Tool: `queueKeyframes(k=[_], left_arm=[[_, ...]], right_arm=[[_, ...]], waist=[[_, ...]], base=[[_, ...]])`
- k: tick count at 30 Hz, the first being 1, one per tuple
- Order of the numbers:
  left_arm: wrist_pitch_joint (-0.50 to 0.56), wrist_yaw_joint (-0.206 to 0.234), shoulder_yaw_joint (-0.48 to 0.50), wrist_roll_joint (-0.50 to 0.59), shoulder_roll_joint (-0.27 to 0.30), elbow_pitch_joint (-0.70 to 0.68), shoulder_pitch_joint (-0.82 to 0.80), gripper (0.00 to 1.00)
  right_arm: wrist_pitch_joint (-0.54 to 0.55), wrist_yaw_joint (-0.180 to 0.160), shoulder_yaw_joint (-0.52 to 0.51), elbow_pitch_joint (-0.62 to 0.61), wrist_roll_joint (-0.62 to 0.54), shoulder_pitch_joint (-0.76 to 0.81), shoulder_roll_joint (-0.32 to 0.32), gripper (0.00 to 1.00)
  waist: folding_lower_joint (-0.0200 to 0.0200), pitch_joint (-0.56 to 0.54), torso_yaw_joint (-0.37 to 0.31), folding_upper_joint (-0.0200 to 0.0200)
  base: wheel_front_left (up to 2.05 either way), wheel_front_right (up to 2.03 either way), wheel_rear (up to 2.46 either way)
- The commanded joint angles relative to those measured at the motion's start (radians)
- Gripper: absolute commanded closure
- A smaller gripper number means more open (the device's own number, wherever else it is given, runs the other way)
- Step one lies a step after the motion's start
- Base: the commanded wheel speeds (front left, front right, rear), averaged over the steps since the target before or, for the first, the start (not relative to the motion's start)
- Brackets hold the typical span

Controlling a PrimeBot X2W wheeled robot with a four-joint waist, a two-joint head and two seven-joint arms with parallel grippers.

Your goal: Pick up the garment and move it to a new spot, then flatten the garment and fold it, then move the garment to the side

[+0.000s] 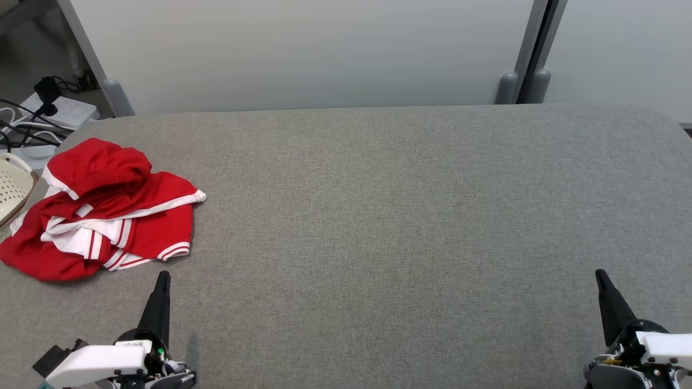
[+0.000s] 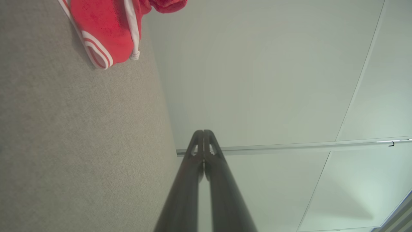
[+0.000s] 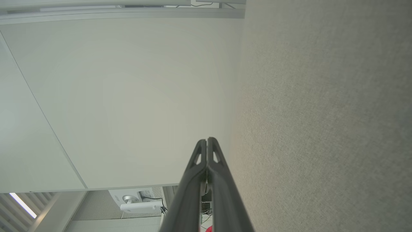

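A crumpled red garment (image 1: pixel 102 210) with white stripes lies at the left edge of the grey table (image 1: pixel 389 227). Part of the garment (image 2: pixel 106 29) shows at the top of the left wrist view. My left gripper (image 1: pixel 162 276) stands at the lower left, just short of the garment's near edge, fingers pressed together and empty. In its own wrist view the left gripper (image 2: pixel 203 132) is shut. My right gripper (image 1: pixel 600 274) rests at the lower right, far from the garment, also shut and empty. The right gripper (image 3: pixel 207 140) shows its fingers touching.
A cream perforated basket (image 1: pixel 13 186) sits at the table's left edge beside the garment. A power strip with cables (image 1: pixel 48 111) lies on the floor beyond the left corner. White partition panels (image 1: pixel 313 54) stand behind the table.
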Motion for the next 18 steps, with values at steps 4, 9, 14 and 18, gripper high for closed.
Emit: queueKeyframes(k=[4, 9, 14, 18], left_arm=[[0.003, -0.001, 0.033, -0.004, 0.014, -0.028, -0.058, 1.0], [0.003, -0.001, 0.033, -0.004, 0.014, -0.028, -0.058, 1.0], [0.003, -0.001, 0.033, -0.004, 0.014, -0.028, -0.058, 1.0], [0.0, 0.0, 0.0, 0.0, 0.0, 0.0, 0.0, 0.0]], right_arm=[[0.009, 0.009, 0.017, -0.029, -0.009, -0.044, -0.012, 1.0], [0.01, 0.009, 0.017, -0.029, -0.01, -0.044, -0.011, 1.0], [0.01, 0.009, 0.016, -0.029, -0.01, -0.044, -0.011, 1.0], [0.003, 0.0, -0.002, 0.0, -0.001, 0.0, 0.001, 0.0]], waist=[[0.0, 0.0, 0.0, 0.0], [0.0, 0.0, 0.0, 0.0], [0.0, 0.0, 0.0, 0.0], [0.0, 0.0, 0.0, 0.0]], base=[[0.0, 0.0, 0.0], [0.0, 0.0, 0.0], [0.0, 0.0, 0.0], [0.0, 0.0, 0.0]])
